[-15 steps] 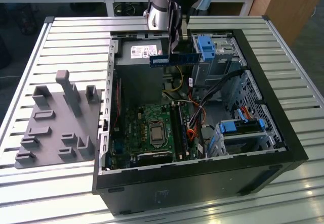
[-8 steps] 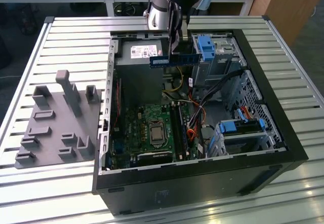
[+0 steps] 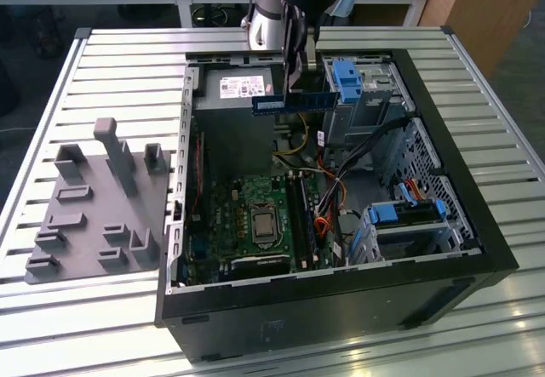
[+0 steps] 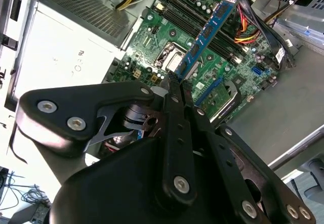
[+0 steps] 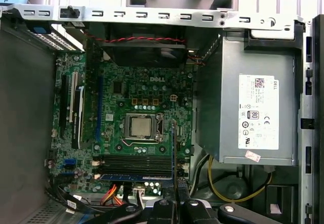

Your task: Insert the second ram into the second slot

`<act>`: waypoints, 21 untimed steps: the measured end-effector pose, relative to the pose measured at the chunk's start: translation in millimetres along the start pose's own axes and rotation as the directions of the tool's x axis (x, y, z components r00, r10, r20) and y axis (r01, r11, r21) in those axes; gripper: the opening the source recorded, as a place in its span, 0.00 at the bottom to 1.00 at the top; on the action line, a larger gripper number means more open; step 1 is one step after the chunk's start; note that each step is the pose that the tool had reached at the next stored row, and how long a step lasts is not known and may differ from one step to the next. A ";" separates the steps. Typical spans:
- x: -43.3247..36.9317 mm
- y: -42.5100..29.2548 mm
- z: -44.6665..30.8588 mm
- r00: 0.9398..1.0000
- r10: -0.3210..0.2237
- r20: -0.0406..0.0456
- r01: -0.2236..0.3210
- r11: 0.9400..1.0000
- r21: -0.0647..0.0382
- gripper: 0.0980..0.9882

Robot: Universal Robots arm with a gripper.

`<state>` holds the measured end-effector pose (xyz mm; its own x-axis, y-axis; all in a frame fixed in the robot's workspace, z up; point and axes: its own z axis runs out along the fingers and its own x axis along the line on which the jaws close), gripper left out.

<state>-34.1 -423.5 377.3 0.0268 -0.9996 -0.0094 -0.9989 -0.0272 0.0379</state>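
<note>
A long blue ram stick (image 3: 294,102) hangs level above the open computer case (image 3: 341,309), over its rear half near the power supply. My gripper (image 3: 298,83) comes down from above and is shut on the stick's middle. In the second wrist view the ram (image 4: 207,34) juts out past the closed fingertips (image 4: 172,90), over the motherboard. In the first wrist view I see the ram (image 5: 175,153) edge-on above the board. The dark memory slots (image 3: 302,215) lie well below it beside the processor socket (image 3: 260,224); a blue strip (image 5: 134,176) runs along the slots (image 5: 134,162).
A grey power supply (image 3: 243,88) sits at the case's back. Light-blue drive brackets (image 3: 349,79) (image 3: 409,211) and loose cables (image 3: 341,181) fill the side at the exterior view's right. A grey holder plate (image 3: 94,207) lies on the slatted table at the exterior view's left.
</note>
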 end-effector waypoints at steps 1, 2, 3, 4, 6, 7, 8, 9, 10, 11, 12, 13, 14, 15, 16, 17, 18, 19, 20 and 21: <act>0.3 0.0 0.0 1.000 0.000 0.000 0.000 1.000 0.000 0.04; 0.8 0.0 0.0 1.000 0.000 0.000 0.000 1.000 0.000 0.04; 1.4 0.0 0.0 1.000 0.000 0.000 0.000 1.000 0.000 0.04; 2.1 0.0 0.0 1.000 0.000 0.000 0.000 1.000 0.000 0.04; 2.8 0.1 0.2 1.000 0.004 0.000 -0.004 1.000 0.000 0.04; 2.8 0.1 0.2 1.000 0.011 -0.001 -0.011 1.000 0.000 0.04; 2.8 0.1 0.2 1.000 0.020 -0.001 -0.020 1.000 0.000 0.04; 2.9 0.1 0.3 1.000 0.032 -0.002 -0.032 1.000 0.000 0.04; 2.9 0.0 0.4 0.999 0.043 -0.002 -0.043 0.999 0.000 0.04; 2.9 0.0 0.5 0.999 0.054 -0.002 -0.054 0.999 0.001 0.04; 2.9 0.0 0.6 0.998 0.066 -0.002 -0.066 0.998 0.001 0.04; 3.0 0.1 0.6 0.997 0.076 -0.002 -0.076 0.997 0.001 0.04; 3.6 0.1 0.8 0.997 0.083 -0.002 -0.083 0.997 0.001 0.04; 4.4 0.1 0.8 0.996 0.089 -0.002 -0.089 0.996 0.001 0.04; 5.6 0.1 0.8 0.996 0.092 -0.002 -0.092 0.996 0.001 0.04; 6.9 0.1 0.9 0.996 0.095 -0.002 -0.095 0.996 0.001 0.04; 8.4 0.2 1.0 0.995 0.096 -0.002 -0.096 0.995 0.001 0.04; 9.8 0.2 1.0 0.995 0.098 -0.002 -0.098 0.995 0.001 0.04; 11.1 0.3 1.0 0.995 0.099 -0.002 -0.099 0.995 0.001 0.04; 12.2 0.3 1.1 0.995 0.100 -0.001 -0.100 0.995 0.001 0.04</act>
<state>-34.1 -435.7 376.1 -0.0733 -0.9973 -0.0041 -0.9966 0.0731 0.0375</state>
